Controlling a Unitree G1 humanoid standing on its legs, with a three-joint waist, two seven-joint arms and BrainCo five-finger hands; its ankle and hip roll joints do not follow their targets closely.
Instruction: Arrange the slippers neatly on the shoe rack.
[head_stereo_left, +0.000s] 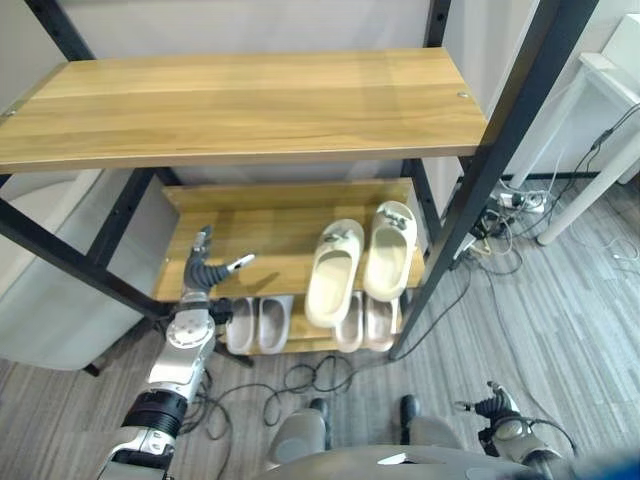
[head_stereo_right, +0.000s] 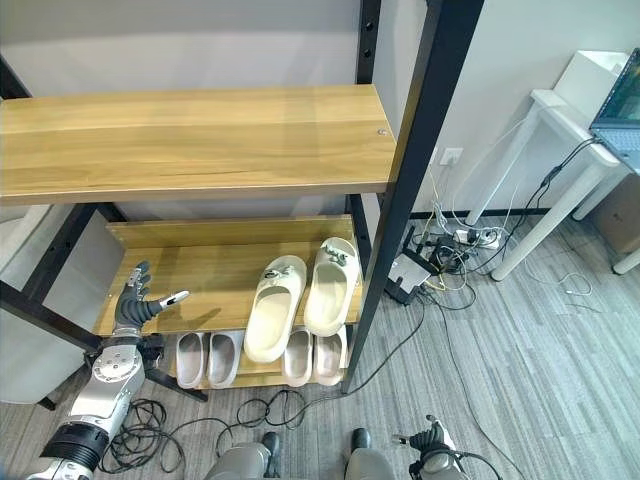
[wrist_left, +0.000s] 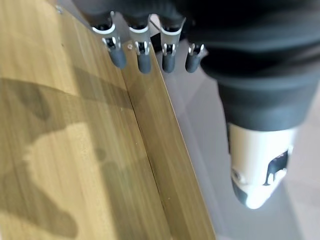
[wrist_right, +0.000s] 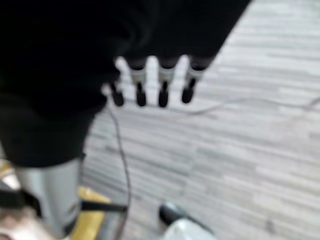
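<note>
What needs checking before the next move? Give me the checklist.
1. Left hand free: ok, open over the middle shelf, holding nothing.
2. Right hand free: ok, low by the floor, fingers relaxed, holding nothing.
3. Cream slippers on the shelf: ok, side by side at its right end.
4. Cream slippers fully on: not ok, the left one's heel overhangs the front edge.
5. Grey slippers and pink slippers on the bottom shelf: ok, in pairs.
</note>
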